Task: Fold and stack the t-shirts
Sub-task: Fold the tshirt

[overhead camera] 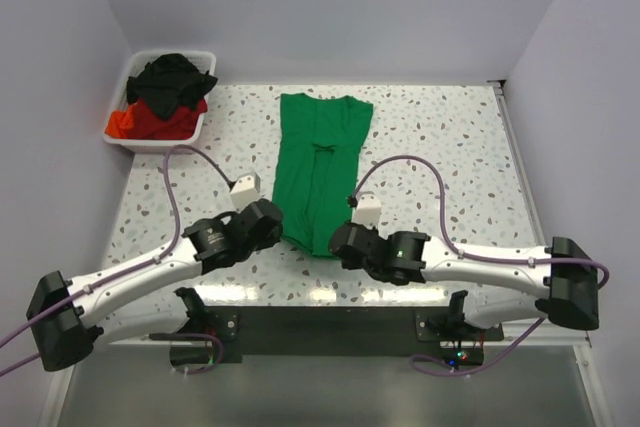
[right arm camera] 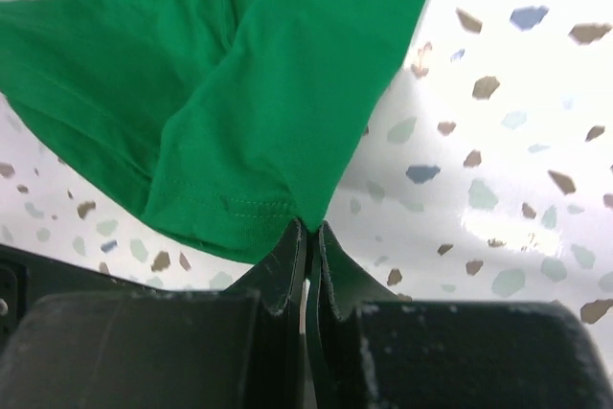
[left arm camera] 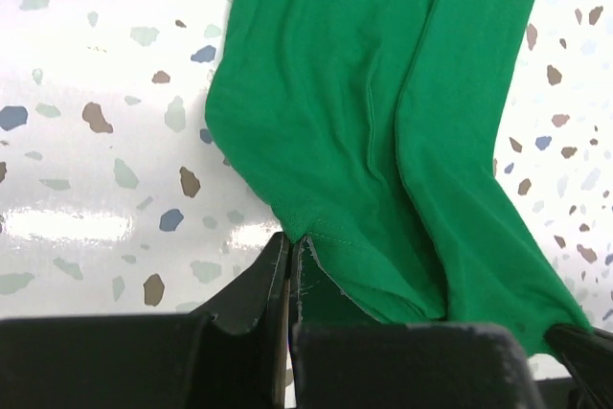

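Note:
A bright green t-shirt (overhead camera: pixel 320 162) lies lengthwise in the middle of the speckled table, folded into a narrow strip, collar end far, hem end near. My left gripper (overhead camera: pixel 274 219) is shut on the hem's left corner (left arm camera: pixel 302 237). My right gripper (overhead camera: pixel 340 242) is shut on the hem's right corner (right arm camera: pixel 308 219). In both wrist views the green cloth (left arm camera: pixel 383 141) stretches away from the pinched jaws, with the hem stitching (right arm camera: pixel 230 203) showing. Black and red t-shirts (overhead camera: pixel 165 97) lie heaped in the bin.
A white plastic bin (overhead camera: pixel 203 127) stands at the far left corner of the table (overhead camera: pixel 450 157). Purple cables (overhead camera: pixel 420 162) loop above each arm. White walls close in the table on the left, right and far sides.

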